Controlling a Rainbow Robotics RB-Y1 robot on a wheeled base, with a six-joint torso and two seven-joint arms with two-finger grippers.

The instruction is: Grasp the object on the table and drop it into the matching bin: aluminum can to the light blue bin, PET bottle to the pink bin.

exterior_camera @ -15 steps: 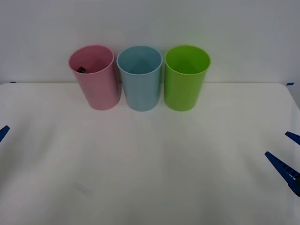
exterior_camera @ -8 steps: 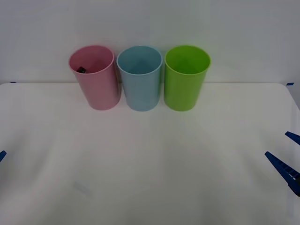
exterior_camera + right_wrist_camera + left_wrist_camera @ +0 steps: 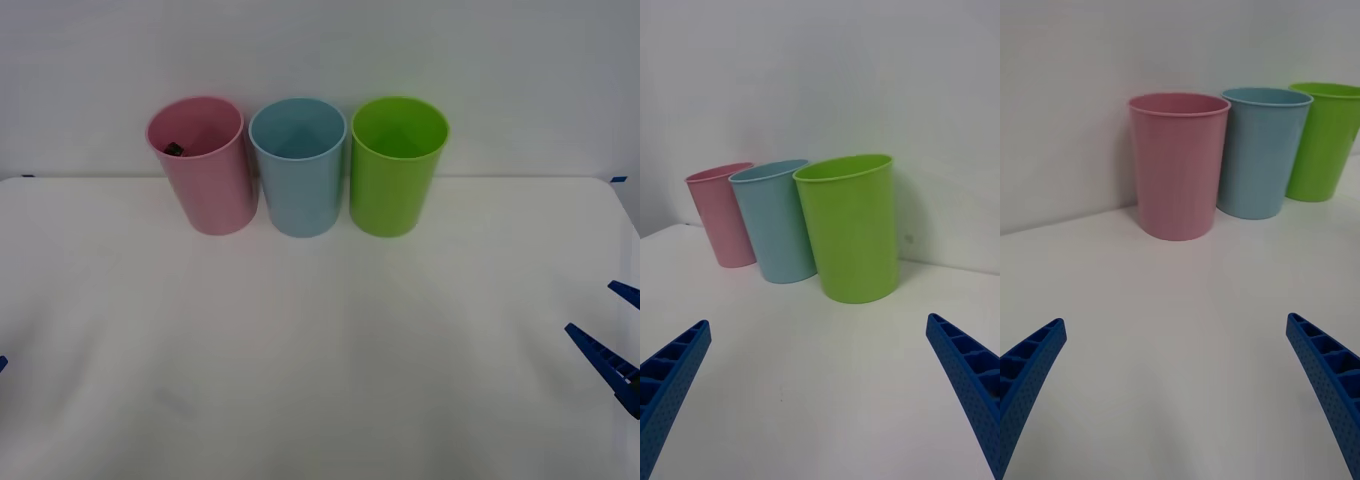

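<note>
Front view: bottle point(image 3: 173, 150) inside pink bin point(image 3: 205, 190) | my L gripper point(image 3: 1176, 397) spread, unloaded | R gripper point(image 3: 820, 397) same, over table point(image 3: 320, 340).

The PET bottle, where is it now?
In the front view its black cap shows inside the pink bin, the leftmost, beside the light blue bin.

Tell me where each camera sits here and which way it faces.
Front: above the arms, looking down at the table and three bins; right claw at the right edge.
Right wrist: low by the table, facing the green bin, blue bin and pink bin; own open fingers at the corners.
Left wrist: low, facing the pink bin; left claw open.
Shared: all three bins.
</note>
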